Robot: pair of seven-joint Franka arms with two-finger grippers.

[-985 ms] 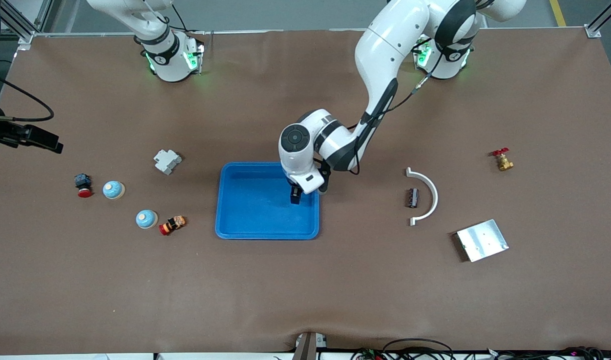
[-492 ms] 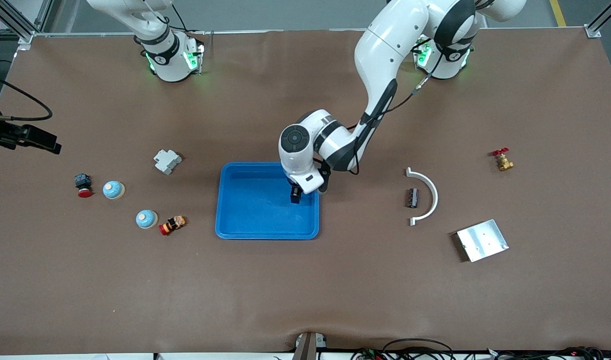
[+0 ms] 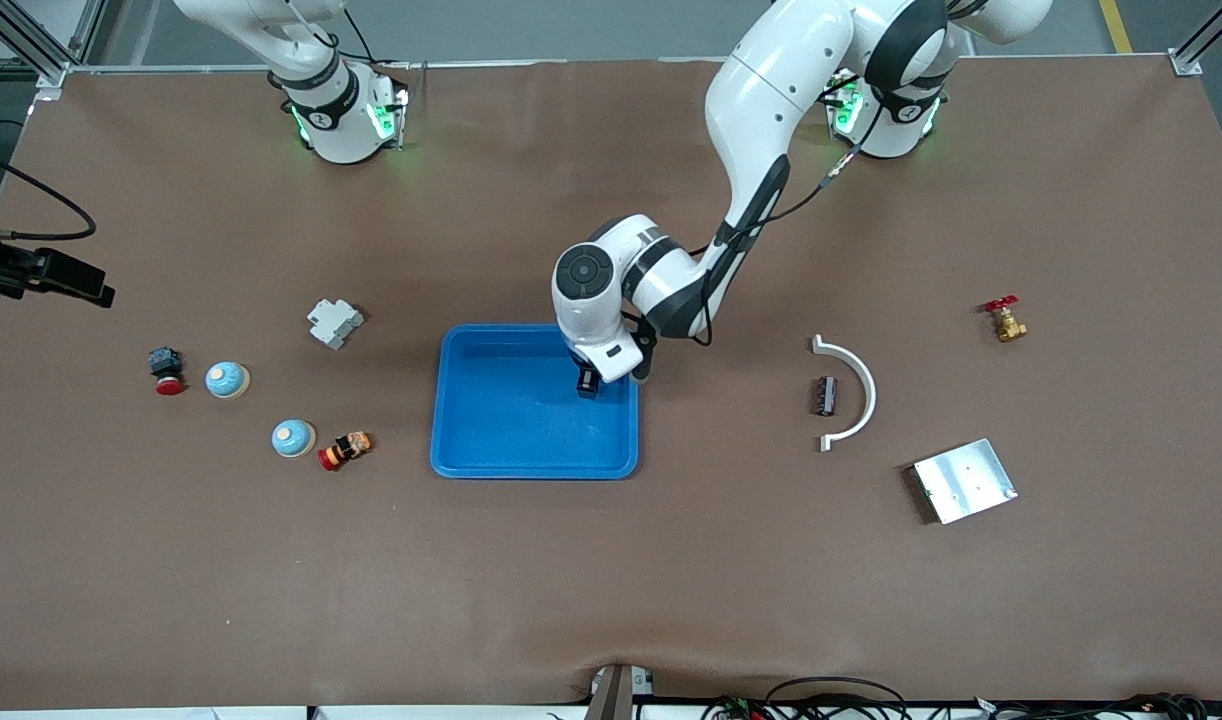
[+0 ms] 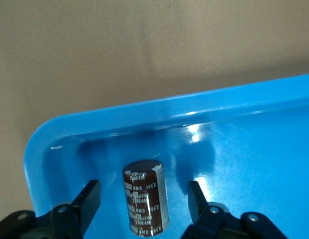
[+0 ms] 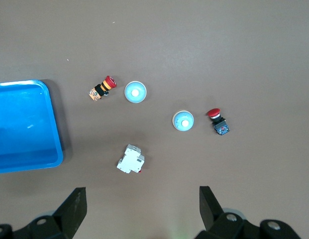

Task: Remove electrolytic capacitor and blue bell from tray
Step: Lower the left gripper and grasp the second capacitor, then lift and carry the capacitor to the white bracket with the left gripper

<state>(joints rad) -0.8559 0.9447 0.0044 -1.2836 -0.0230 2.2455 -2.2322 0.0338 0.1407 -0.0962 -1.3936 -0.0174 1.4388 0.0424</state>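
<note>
The left hand (image 3: 589,385) stands low inside the blue tray (image 3: 491,465), its fingers (image 4: 89,199) spread to either side of the capacitor (image 4: 146,195), with a gap on each side and the tray's rim close by at the corner toward the robots' bases. Toward the right arm's end of the table, two bells (image 3: 228,379) (image 3: 293,438) lie with room between them, but a red push button (image 3: 167,371) sits just beside one, a second red button (image 3: 344,449) just beside the other, and a grey breaker (image 3: 334,322) lies near. The right hand (image 5: 142,211), fingers wide apart, hangs high over that cluster with open air beneath it.
</note>
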